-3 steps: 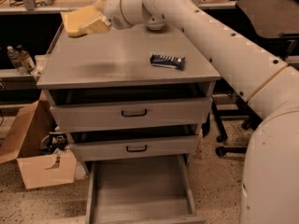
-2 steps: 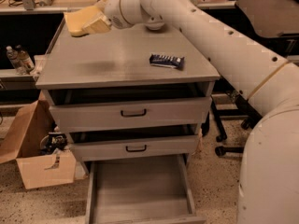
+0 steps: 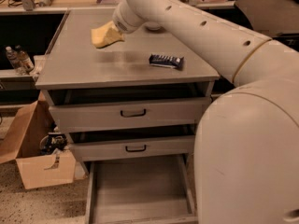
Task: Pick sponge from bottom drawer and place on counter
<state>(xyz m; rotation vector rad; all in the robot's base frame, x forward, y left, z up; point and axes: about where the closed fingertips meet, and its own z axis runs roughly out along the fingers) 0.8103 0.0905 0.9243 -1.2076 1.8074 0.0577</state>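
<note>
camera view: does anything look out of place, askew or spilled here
Nothing spilled or damaged. The bottom drawer stands pulled out. The gripper holds the sponge crumpled and tilted above the counter, not yet set down. A dark blue bar lies slightly askew on the counter.

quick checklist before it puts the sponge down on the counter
1. Sponge out of the bottom drawer and at the end effector: ok.
2. End effector over the counter, toward its far side: ok.
3. Counter surface under the sponge bare: ok.
4. Snack bar apart from the sponge, off to one side: ok.
5. Sponge touching the counter: not yet; a shadow lies on the counter in front of it.
6. How firmly the sponge is held: cannot tell; the sponge hides the tip of the end effector.
</note>
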